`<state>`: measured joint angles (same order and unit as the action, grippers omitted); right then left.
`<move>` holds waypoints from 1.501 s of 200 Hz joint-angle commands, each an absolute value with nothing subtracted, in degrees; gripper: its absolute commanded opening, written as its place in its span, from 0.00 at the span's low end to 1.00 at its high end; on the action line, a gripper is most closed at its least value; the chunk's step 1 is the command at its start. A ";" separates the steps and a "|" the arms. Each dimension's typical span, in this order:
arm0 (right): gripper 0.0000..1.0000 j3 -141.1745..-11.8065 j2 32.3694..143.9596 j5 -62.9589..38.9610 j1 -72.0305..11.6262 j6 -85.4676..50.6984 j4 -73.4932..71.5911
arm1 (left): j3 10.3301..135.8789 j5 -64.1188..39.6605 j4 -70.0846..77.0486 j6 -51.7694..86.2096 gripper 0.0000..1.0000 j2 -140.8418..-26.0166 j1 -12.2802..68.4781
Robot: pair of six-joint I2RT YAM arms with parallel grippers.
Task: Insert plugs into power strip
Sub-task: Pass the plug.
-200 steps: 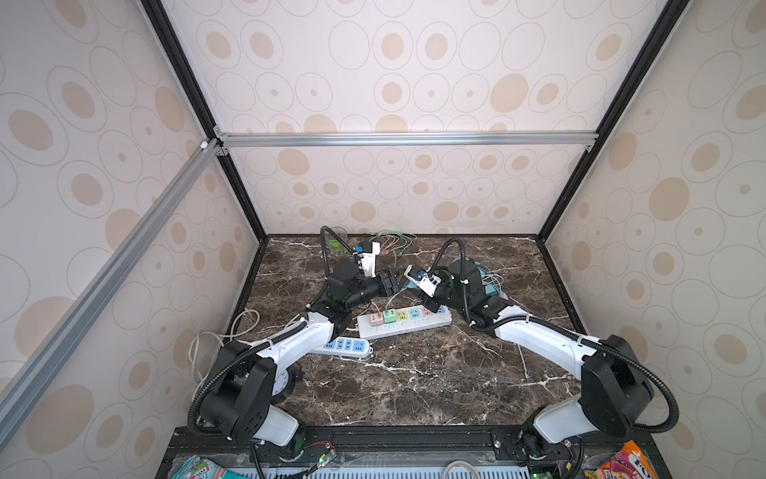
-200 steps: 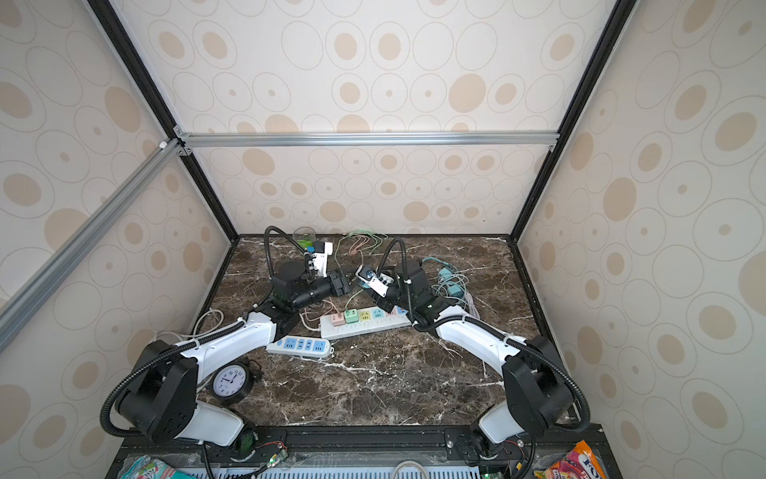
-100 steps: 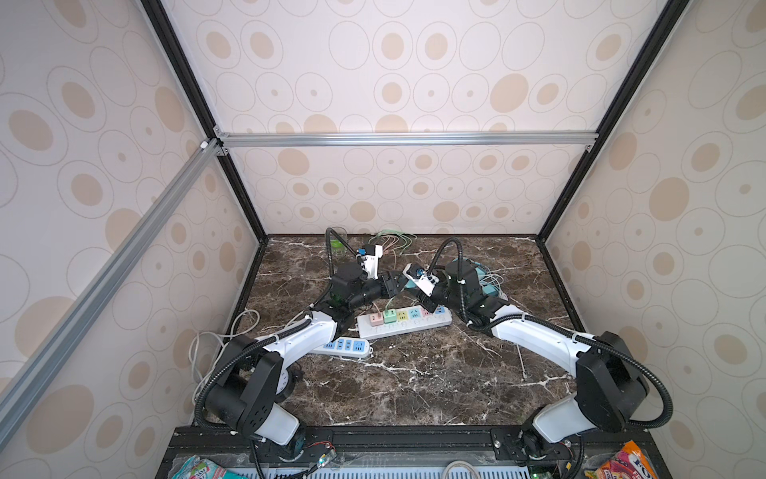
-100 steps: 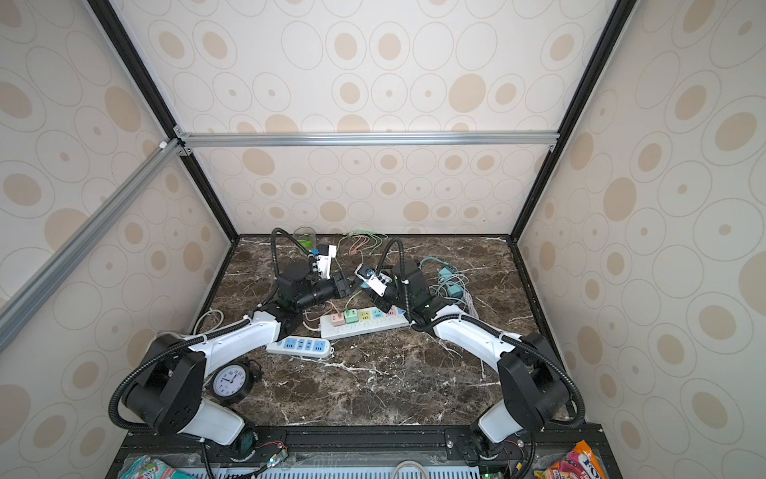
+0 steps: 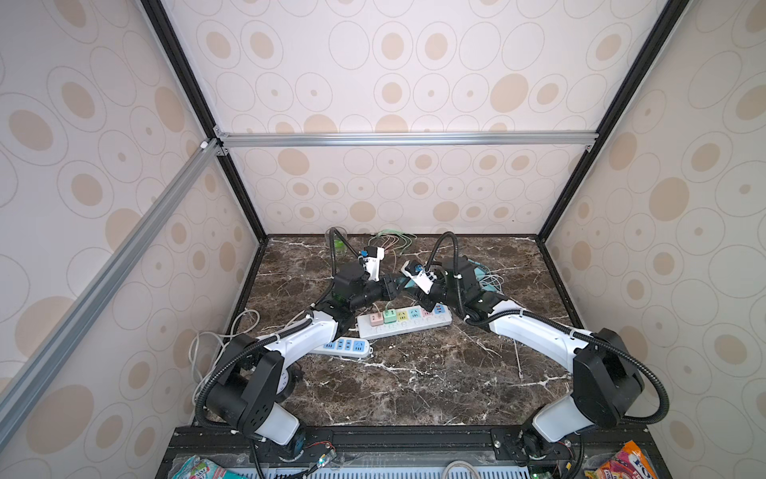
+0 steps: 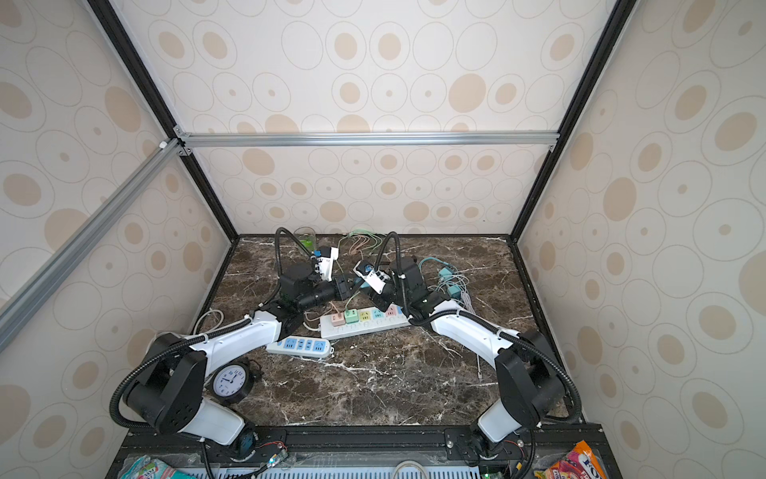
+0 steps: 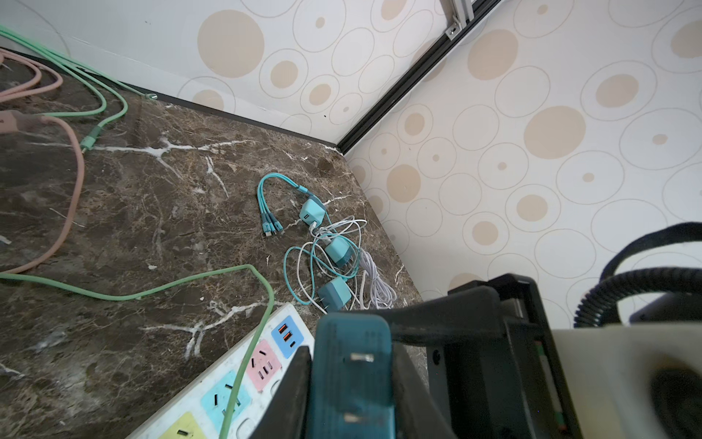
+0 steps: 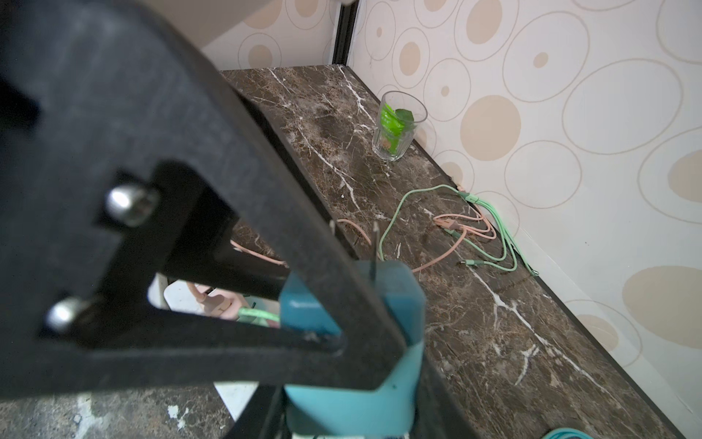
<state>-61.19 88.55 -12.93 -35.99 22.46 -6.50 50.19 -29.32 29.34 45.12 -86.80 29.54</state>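
The left gripper (image 7: 351,395) and the right gripper (image 8: 349,410) both clamped one teal plug (image 8: 399,296), prongs bare, held off the table near the white power strip (image 5: 398,332), where a pink plug (image 5: 375,318) and a green plug (image 5: 389,316) sat inserted.

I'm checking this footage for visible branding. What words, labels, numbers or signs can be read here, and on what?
"FO": large letters on the snack packet at the front edge, cut off by the frame; they may read differently.
Clock: dial numerals are present but too small to read.
Green packet in the glass: the print is blurred and unreadable.
Nothing else is legible.
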 commanded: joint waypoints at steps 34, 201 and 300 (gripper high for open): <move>0.18 -63.12 89.38 -16.00 -36.91 23.48 -6.09 | 52.66 -27.24 30.61 45.02 0.40 -86.97 30.08; 1.00 -59.56 79.74 -23.13 -28.64 -7.55 -6.59 | 50.48 -25.09 42.86 53.48 0.00 -83.56 27.68; 0.96 -59.57 73.71 -11.49 -20.87 -39.19 4.93 | 48.91 -31.55 60.74 70.81 0.00 -85.87 23.36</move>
<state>-59.55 78.00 -21.63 -22.72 -39.66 -5.74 47.75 -30.48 56.40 68.40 -86.04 24.01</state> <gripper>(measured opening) 0.956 0.279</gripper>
